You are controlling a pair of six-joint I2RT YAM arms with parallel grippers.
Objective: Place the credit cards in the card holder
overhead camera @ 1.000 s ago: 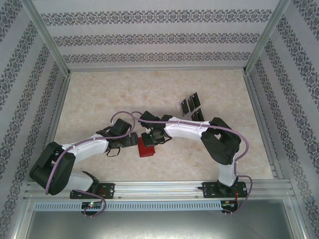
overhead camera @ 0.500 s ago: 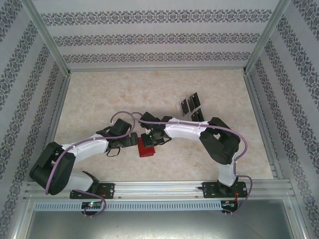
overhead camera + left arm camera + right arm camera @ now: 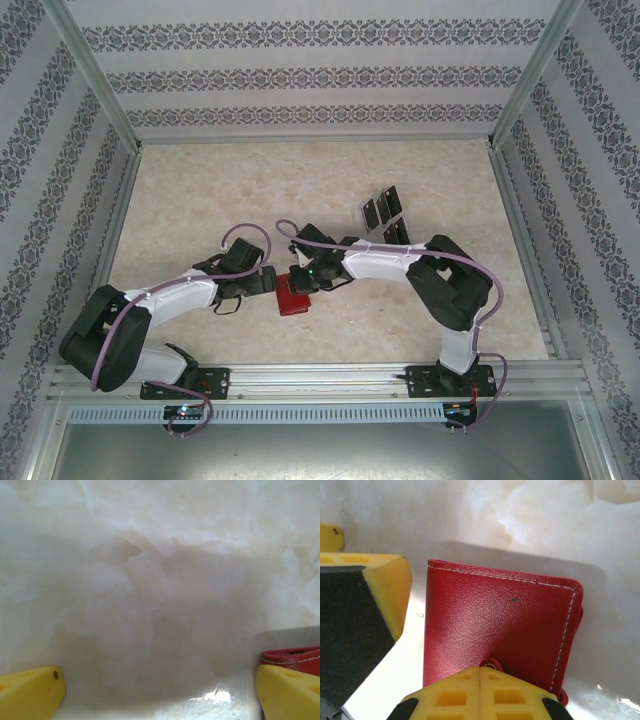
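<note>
Reviewing the overhead view against half a second back, I note the right arm's wrist has shifted slightly toward the right of the frame and its cable loop has lifted. The card holder (image 3: 293, 298) has not moved and lies just below frame centre on the desk (image 3: 200, 190).

Findings:
- Right gripper (image 3: 302, 284): in its wrist view the fingers are nearly shut, gripping the card holder. Both fingertips sit together over the card holder (image 3: 500, 625) at its clasp tab.
- Left gripper (image 3: 159, 695): spread wide and holding nothing, low over bare desk. The card holder's red edge (image 3: 295, 657) lies just beside the fingertip at lower right.
- Card holder: folded shut, stitched cover facing up.
- Credit cards (image 3: 384, 212): standing upper right of centre, well apart from both grippers, none in hand.

Assessment: the small shift reads as repositioning with the card holder in grasp. In my judgement the task is at an early stage: the holder must be opened and pinned before any card is fetched. The main risk is the holder sliding on the smooth desk.
</note>
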